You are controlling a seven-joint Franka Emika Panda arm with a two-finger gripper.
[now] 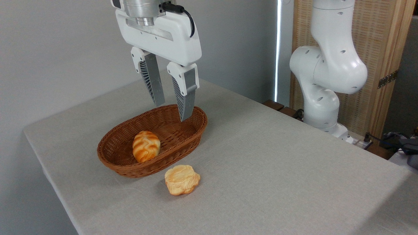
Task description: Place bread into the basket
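The bread, a glossy golden-orange braided loaf, lies inside the basket, leaning against its front wall. The basket is an oval reddish-brown wicker one near the table's left side. My gripper hangs above the basket's back right part, open, with nothing between its grey fingers. It is well clear of the loaf, up and to the right of it.
A pale round flower-shaped pastry sits on the grey tablecloth just in front of the basket. The arm's white base rises at the table's back right, with cables beside it. The table's left edge is near the basket.
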